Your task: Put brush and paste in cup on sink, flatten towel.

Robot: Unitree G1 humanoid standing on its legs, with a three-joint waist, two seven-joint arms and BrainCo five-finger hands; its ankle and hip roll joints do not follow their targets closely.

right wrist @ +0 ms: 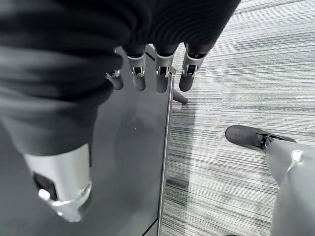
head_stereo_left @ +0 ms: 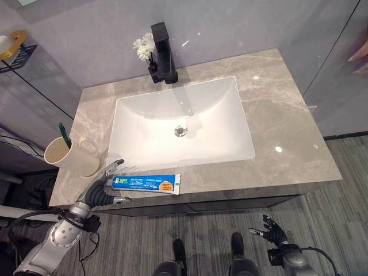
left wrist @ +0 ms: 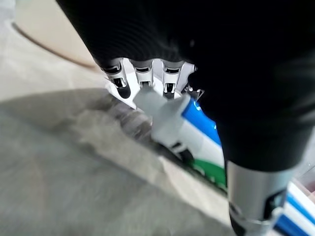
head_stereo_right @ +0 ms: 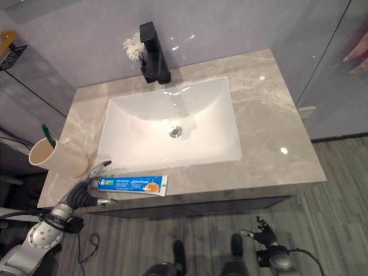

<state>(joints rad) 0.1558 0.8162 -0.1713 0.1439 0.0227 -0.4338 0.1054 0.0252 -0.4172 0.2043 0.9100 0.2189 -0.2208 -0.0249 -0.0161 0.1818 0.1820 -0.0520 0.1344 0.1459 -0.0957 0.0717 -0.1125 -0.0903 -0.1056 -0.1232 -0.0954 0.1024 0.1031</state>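
Toothpaste point(head_stereo_left: 146, 184) is lying flat along the front strip of the counter point(head_stereo_left: 287, 115), between the basin point(head_stereo_left: 181, 123) and the counter's front edge, cap end toward your left hand point(head_stereo_left: 108, 183). That hand is reaching at the cap end with fingers relaxed and spread, thumb apart, not yet closing on the tube; in the left wrist view the fingertips point(left wrist: 123, 91) are sitting just at the white cap point(left wrist: 162, 118). The cup point(head_stereo_left: 72, 155) is standing just beside, at the counter's left end, with the green brush point(head_stereo_left: 64, 135) already standing in it. You are wanting the fingers over the tube body rather than the slippery cap, thumb underneath, then a lift that tips it cap-down into the cup. Room is tight here: the tube is lying near the drop, so any push forward is risking a fall to the floor. Counter to the right is offering open room. Your right hand point(head_stereo_left: 275, 233) is hanging low below the counter, fingers loosely straight, holding nothing. I am seeing no towel
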